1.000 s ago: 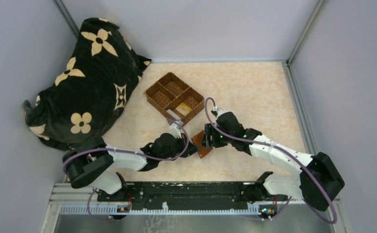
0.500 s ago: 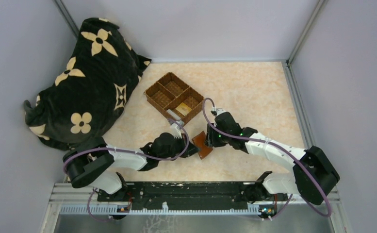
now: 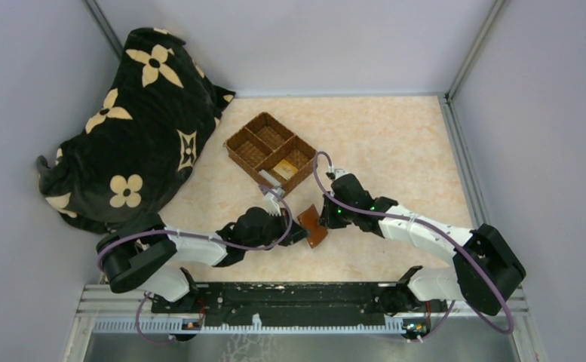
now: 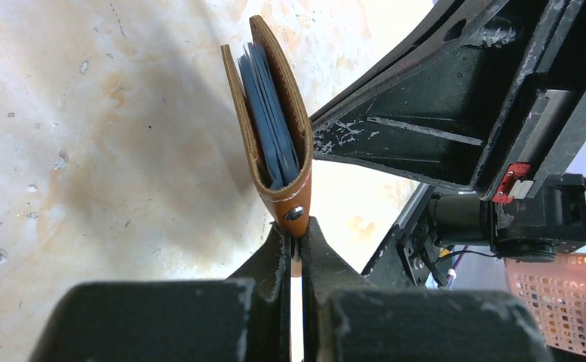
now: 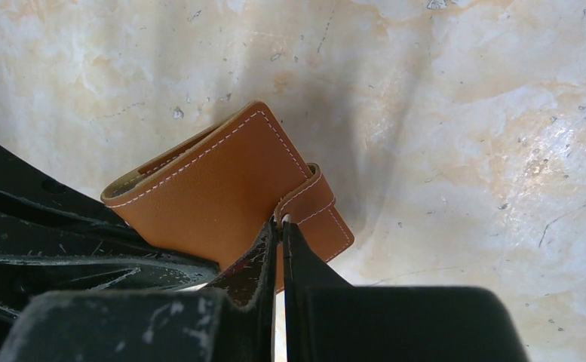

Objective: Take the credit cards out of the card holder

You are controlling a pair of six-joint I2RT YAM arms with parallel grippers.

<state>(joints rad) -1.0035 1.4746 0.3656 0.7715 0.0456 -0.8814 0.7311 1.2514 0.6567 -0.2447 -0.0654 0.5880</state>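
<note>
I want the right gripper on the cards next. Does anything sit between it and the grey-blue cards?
Yes. The reddish-brown leather card holder itself: its outer wall and closing strap face the right gripper, whose fingers pinch at that strap. The grey-blue credit cards sit tucked between its walls.

I hold the reddish-brown card holder by its snap end in my pinched-shut left gripper. It gapes slightly, with grey-blue credit cards still packed inside. My right gripper is closed on its white-stitched strap.
</note>
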